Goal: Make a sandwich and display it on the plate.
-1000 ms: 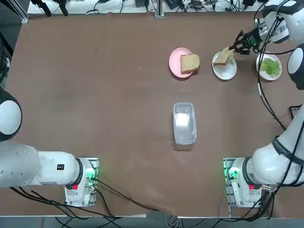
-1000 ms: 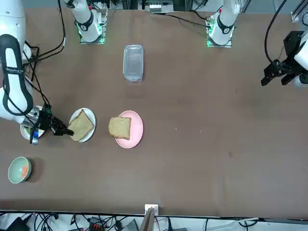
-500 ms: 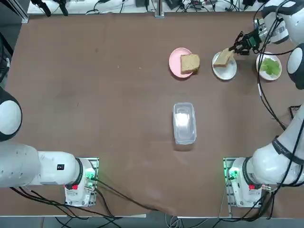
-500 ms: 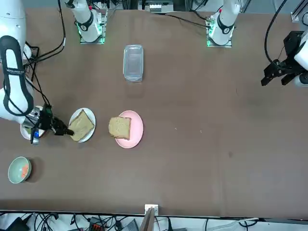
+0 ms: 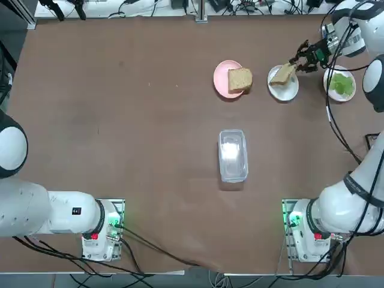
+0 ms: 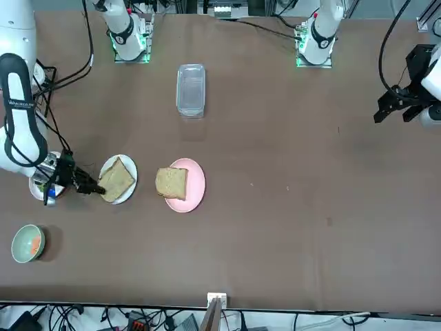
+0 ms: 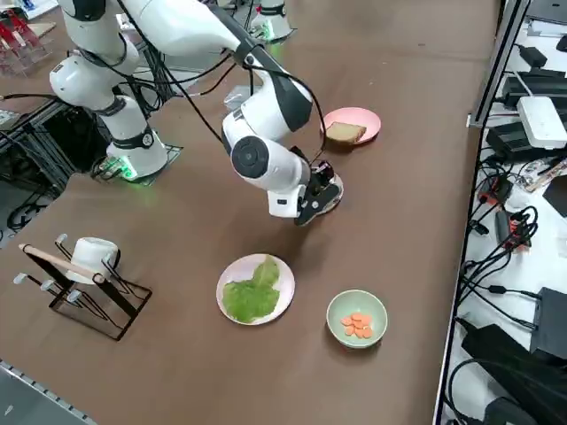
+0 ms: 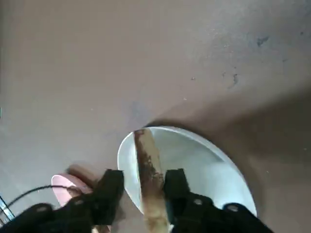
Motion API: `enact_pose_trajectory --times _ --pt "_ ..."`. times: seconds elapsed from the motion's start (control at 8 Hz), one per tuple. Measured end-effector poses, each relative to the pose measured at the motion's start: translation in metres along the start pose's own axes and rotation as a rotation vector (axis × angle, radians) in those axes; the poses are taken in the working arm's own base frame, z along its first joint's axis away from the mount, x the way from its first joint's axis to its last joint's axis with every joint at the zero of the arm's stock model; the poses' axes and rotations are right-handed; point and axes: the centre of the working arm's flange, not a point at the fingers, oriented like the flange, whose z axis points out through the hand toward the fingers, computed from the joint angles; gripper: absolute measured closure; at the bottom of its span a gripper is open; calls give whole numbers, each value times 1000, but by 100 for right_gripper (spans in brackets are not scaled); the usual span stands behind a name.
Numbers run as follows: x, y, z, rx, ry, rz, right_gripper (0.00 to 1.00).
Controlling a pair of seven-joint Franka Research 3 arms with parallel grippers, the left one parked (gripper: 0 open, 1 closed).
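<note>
One bread slice [image 5: 281, 74] leans on the white plate [image 5: 284, 89], tilted, one edge on the plate and its raised crust edge [image 8: 148, 179] between the fingers of the right end effector [image 5: 302, 59]. The fingers stand slightly apart on either side of it, released. A second slice [image 5: 239, 79] lies flat on the pink plate [image 5: 224, 78] nearby on the brown surface [image 5: 150, 120]. No writing is readable.

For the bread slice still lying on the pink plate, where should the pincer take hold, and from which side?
Take the bread slice by its overhanging edge, one finger above and one below, coming from the white plate's side. It lies flat on the pink plate and overhangs the rim toward the white plate, so that free end leaves finger room.
</note>
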Motion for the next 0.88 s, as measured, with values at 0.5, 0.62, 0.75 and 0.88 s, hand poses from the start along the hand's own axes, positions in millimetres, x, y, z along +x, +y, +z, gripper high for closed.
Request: enact_pose_trajectory --times 0.5,0.62,0.75,0.88 --pt "6 -17 -17 17 23 -40 0" --pt "9 -24 -30 11 36 -72 0" --pt "11 -29 -44 -19 49 -119 0" --pt "14 -33 -56 -59 62 -163 0"
